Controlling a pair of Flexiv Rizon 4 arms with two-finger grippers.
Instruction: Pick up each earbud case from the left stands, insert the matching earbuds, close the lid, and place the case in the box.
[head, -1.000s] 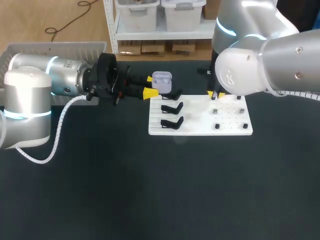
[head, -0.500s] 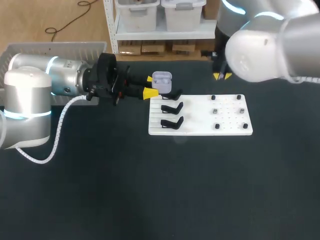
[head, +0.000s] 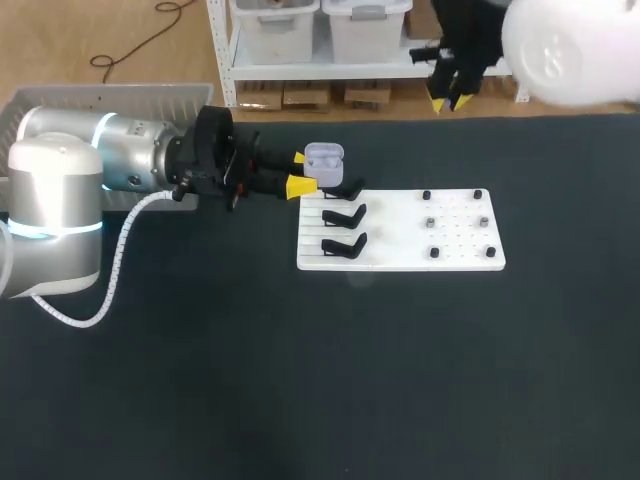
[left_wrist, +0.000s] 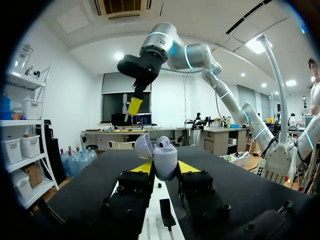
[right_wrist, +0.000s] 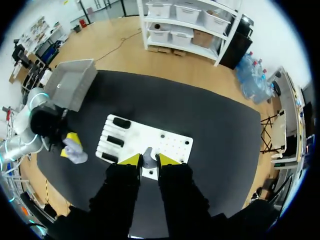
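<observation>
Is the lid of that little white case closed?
No, the earbud case in the left hand has its lid flipped open.

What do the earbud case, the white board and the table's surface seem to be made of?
Earbud case: probably smooth plastic, pale lilac-white, with a soft sheen on its rounded shell.
White board: likely rigid plastic or painted sheet, flat and matte; cannot tell which.
Table surface: dark, dull, no reflections, perhaps a fabric or rubber mat.

The pale lilac earbud case (left_wrist: 165, 159), lid hinged open, stands upright clamped between the left gripper's (left_wrist: 165, 168) tips, and a small pale earbud (right_wrist: 148, 153) is pinched in the right gripper (right_wrist: 149, 160)
</observation>
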